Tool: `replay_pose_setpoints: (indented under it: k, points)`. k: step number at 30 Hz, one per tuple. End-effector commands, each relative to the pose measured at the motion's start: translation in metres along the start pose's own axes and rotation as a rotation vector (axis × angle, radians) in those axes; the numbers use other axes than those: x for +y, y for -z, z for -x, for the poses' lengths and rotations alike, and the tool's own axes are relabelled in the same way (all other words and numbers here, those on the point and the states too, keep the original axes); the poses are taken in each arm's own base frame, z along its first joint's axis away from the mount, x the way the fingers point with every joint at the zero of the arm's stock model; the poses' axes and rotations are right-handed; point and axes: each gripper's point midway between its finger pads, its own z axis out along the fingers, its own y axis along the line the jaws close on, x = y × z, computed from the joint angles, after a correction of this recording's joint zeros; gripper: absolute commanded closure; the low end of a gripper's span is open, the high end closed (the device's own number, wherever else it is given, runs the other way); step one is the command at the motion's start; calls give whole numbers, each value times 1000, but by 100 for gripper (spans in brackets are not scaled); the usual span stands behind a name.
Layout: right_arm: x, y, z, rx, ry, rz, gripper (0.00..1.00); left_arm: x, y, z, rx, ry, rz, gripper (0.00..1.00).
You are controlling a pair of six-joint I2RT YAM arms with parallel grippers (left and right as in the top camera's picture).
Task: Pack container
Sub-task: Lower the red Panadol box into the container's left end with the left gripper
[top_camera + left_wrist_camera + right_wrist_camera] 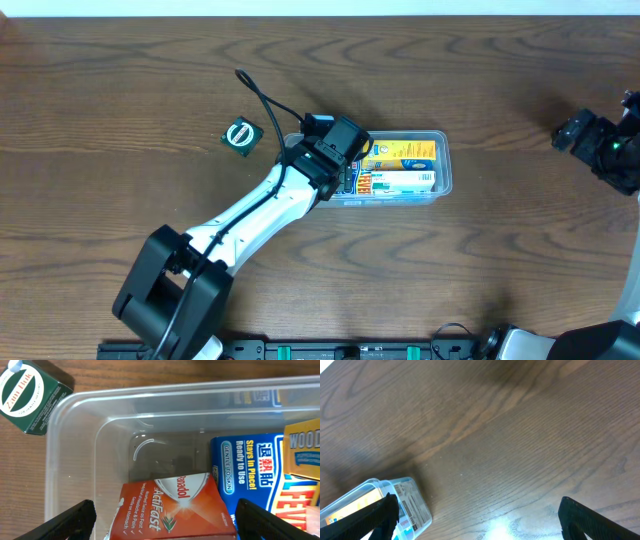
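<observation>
Orange-red card fills the nearest part of the left wrist view: a Panadol box (170,507) lies between the left gripper's fingers (75,521), which stand wide apart; a gap shows at the box's left edge, while its right edge comes so close to the other finger that I cannot tell if they touch, so it looks loose rather than gripped; this box sits inside the container (65,460), at its left end, with a blue box (250,467) just beside it on the right and a yellow box (302,450) beyond that; farther on comes a bare stretch of tub floor, then the far wall; outside, past the far-left corner, a green box (30,397) rests on the wooden table (120,80). From overhead the container's long axis runs left to right and the left gripper (338,152) hangs over its left end, so this arm is much the nearer; the right gripper (585,138) is well apart on the right, fingers (375,516) spread wide on nothing. The green box probably belongs in that bare patch.
</observation>
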Motion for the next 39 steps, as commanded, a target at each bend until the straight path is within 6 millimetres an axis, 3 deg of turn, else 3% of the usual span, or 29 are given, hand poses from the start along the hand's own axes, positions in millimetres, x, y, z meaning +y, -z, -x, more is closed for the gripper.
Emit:
replay_pose_setpoints:
  k: [1, 9, 13, 22, 26, 33, 39]
  points:
    - [1, 3, 4, -12, -12, 5, 1, 1, 19, 20, -62, 14, -22, 11]
    - [1, 3, 4, -12, -12, 5, 1, 2, 27, 23, -73, 21, -34, 12]
    - [1, 3, 4, -12, -12, 5, 1, 5, 27, 19, -56, 13, -24, 22]
    - [1, 3, 4, -12, -12, 5, 1, 2, 27, 11, -18, 5, -46, 72]
    - [1, 3, 4, -12, -12, 5, 1, 1, 27, 13, -25, -11, -51, 85]
    - [1, 3, 4, -12, -12, 5, 1, 6, 22, 17, -26, -13, -45, 88]
    - [1, 3, 4, -12, -12, 5, 1, 2, 14, 8, 31, -29, -84, 91]
